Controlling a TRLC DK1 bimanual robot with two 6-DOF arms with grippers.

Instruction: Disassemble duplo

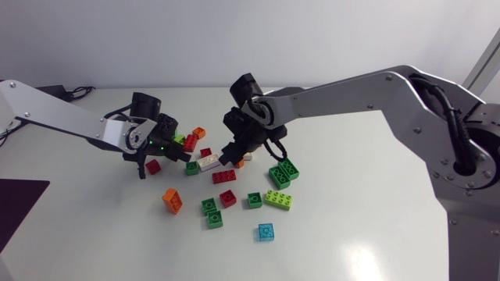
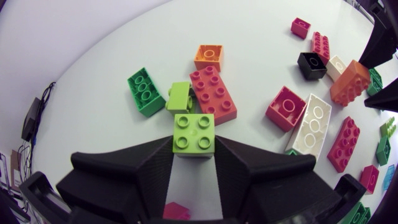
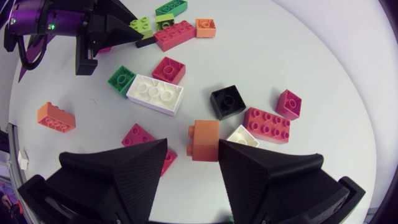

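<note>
Duplo lime brick [image 2: 194, 134], a two-by-two, is pinched from both sides by the left hand [image 2: 194, 150], whose grip is narrow, no wider than the brick itself. I take the white long brick [image 1: 208, 163], lying flat near the middle of the counter [image 1: 367, 242], as my marker. The left hand hangs just beside it, on the left arm's side. The right hand [image 3: 193, 149] hangs just beside the white long brick on the opposite side. An orange brick [image 3: 204, 140], turned with its studs sideways, sits in that hand's opening; whether it is truly gripped I cannot tell.

A magenta square brick [image 2: 286, 107] touches the white long brick, and a black brick [image 3: 227, 101] lies near it towards the right hand. Beyond the white long brick, towards the far edge, a red eight-stud brick [image 2: 213, 93] lies with a dark green brick [image 2: 146, 92] close by.

On the nearer side of the white long brick a red two-by-four [image 1: 224, 176] lies just beside it. Further out are a second orange brick [image 1: 173, 200], a lime long brick [image 1: 279, 200] and, farthest off, a pale blue brick [image 1: 266, 232].
</note>
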